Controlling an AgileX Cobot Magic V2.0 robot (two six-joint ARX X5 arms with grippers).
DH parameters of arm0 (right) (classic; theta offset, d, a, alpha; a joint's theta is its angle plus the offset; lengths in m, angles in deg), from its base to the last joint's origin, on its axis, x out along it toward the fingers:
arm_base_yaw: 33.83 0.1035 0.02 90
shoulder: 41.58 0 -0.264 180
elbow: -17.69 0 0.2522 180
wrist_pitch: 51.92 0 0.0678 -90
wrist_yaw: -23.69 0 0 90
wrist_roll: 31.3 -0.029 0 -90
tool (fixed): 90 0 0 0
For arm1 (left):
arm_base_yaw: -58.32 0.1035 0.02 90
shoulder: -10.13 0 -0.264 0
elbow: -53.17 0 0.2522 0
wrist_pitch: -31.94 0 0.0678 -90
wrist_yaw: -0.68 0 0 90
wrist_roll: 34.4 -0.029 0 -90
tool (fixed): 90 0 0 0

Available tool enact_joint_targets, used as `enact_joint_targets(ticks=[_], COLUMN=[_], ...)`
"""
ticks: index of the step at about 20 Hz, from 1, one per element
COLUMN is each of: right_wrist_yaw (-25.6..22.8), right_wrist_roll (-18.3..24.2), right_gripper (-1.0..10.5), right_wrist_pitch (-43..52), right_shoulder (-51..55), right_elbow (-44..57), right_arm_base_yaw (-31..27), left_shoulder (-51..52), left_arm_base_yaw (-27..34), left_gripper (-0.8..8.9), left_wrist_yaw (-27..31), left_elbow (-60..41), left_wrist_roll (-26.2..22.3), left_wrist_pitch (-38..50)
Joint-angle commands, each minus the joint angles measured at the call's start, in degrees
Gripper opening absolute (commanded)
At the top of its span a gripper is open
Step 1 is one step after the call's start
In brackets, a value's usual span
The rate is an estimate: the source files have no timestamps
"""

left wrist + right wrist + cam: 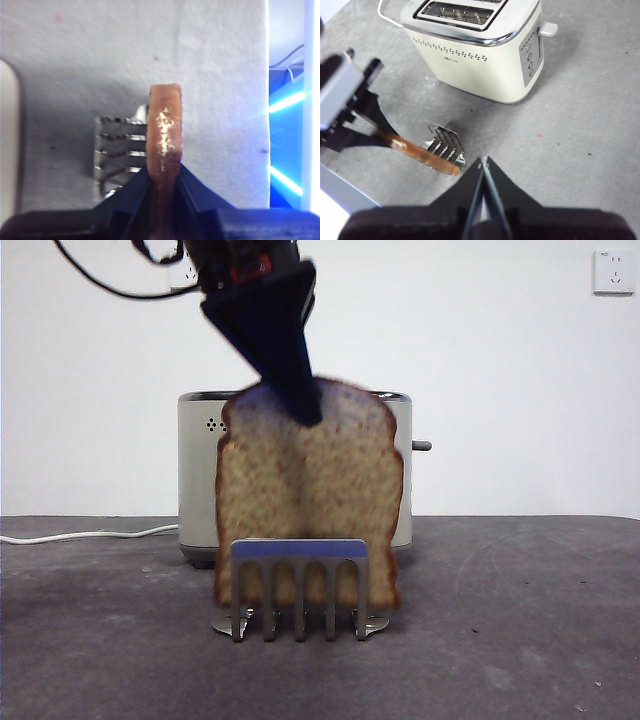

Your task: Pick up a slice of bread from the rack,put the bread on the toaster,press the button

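My left gripper (305, 408) comes down from above and is shut on the domed top of the slice of bread (310, 500). The left wrist view shows its jaws clamped on the brown crust (164, 130). The slice hangs upright, its lower part behind the prongs of the rack (300, 550); I cannot tell whether it rests in the rack. The cream toaster (195, 470) stands behind, its button (421, 445) sticking out of the narrow side. The right wrist view shows the toaster (485, 65), button (548, 29), rack (445, 145) and slice (420, 152). My right gripper (484, 161) is shut and empty, apart from them.
A white cord (80, 535) runs from the toaster across the dark table to the left. A wall socket (612, 270) is on the white wall at the upper right. The table's edge (350, 192) lies close to the rack in the right wrist view.
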Motion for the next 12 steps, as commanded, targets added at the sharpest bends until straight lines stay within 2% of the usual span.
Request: enact_joint_targets(ticks=[1,3,6,8,12], right_wrist_yaw=[0.09,0.07,0.09,0.09,0.07], right_wrist_roll=[0.46,0.46,0.46,0.44,0.46], right_gripper=[-0.1,-0.1,-0.1,-0.1,-0.1], right_wrist_pitch=[0.13,0.13,0.13,0.11,0.04], right_shoulder=[-0.02,-0.02,-0.02,-0.02,-0.02], right_elbow=[-0.07,-0.07,-0.07,-0.07,-0.07], right_arm_base_yaw=[0.15,0.15,0.15,0.15,0.15], left_shoulder=[0.87,1.51,1.70,1.70,1.70], left_arm_base_yaw=[-0.20,-0.20,-0.13,0.31,2.05], left_gripper=[-0.08,-0.09,-0.09,-0.09,-0.09], left_wrist_yaw=[0.04,1.31,7.78,11.02,14.01], left_elbow=[3.04,7.19,14.88,19.91,26.99], left_wrist_roll=[-0.22,-0.24,-0.81,-2.32,-5.75], left_wrist_pitch=[-1.22,-3.02,-6.14,-7.02,-5.75])
